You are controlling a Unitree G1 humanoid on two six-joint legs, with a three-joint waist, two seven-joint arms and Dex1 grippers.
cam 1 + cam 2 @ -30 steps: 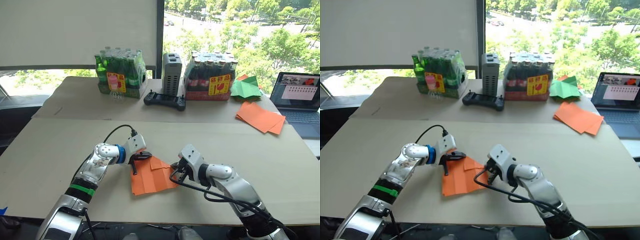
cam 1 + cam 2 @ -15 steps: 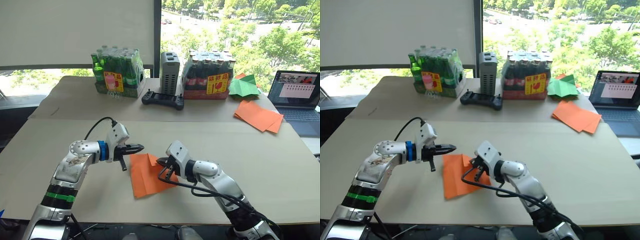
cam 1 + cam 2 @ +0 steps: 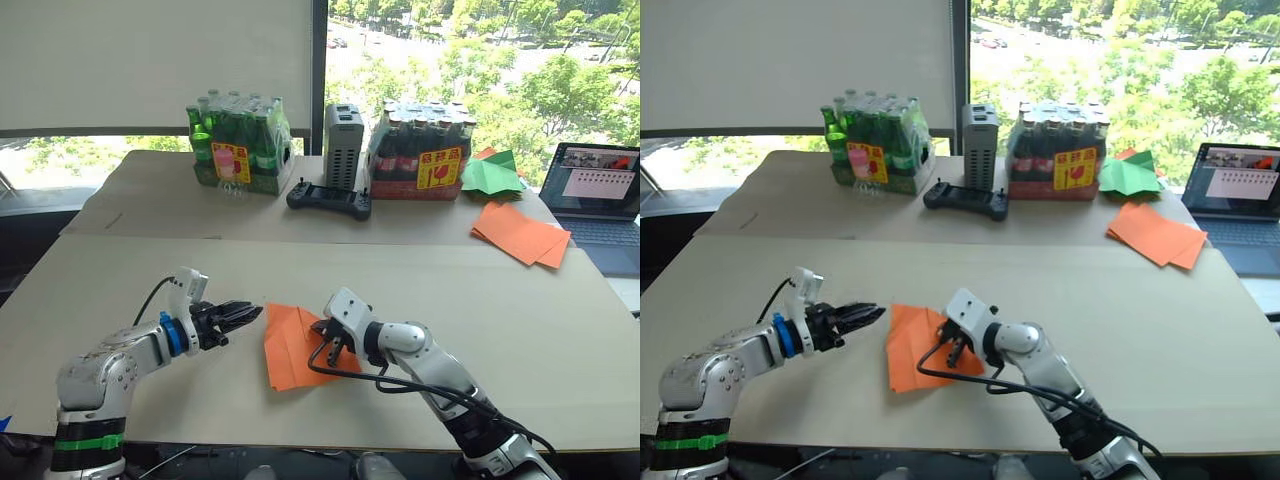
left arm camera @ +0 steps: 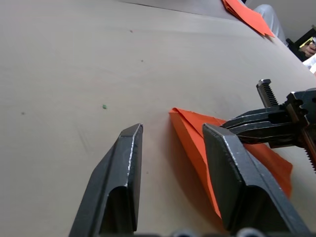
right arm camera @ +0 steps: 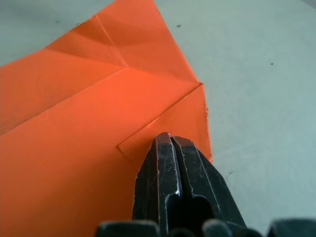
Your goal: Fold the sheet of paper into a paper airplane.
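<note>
a wide pale surface (image 3: 120,290) lies in front of you, and the sheet of paper (image 3: 290,350) rests flat near its front middle, partly folded, its long axis running from the near edge away toward the window. along the back stand a pack of green bottles (image 3: 238,147) and a pack of dark bottles (image 3: 418,152), with a pile of orange sheets (image 3: 520,235) and a green paper shape (image 3: 492,176) off to your right.

the right gripper (image 3: 328,343) is the nearer one: its jaws are pressed together, tips down on a small folded flap at the sheet's right side, pinning it to the surface. the left gripper (image 3: 238,316) sits just left of the sheet, apart from it, jaws narrowly parted and empty, pointing rightward at the sheet's far-left corner, which the left wrist view shows slightly raised off the surface.

so the paper lies to the right of your left jaws, almost straight ahead of them; that raised corner looks like the edge to take next.

compared with a second ago, the left gripper has drawn back off the sheet's upper left and risen higher above the surface, while the right gripper has stayed on the paper.
</note>
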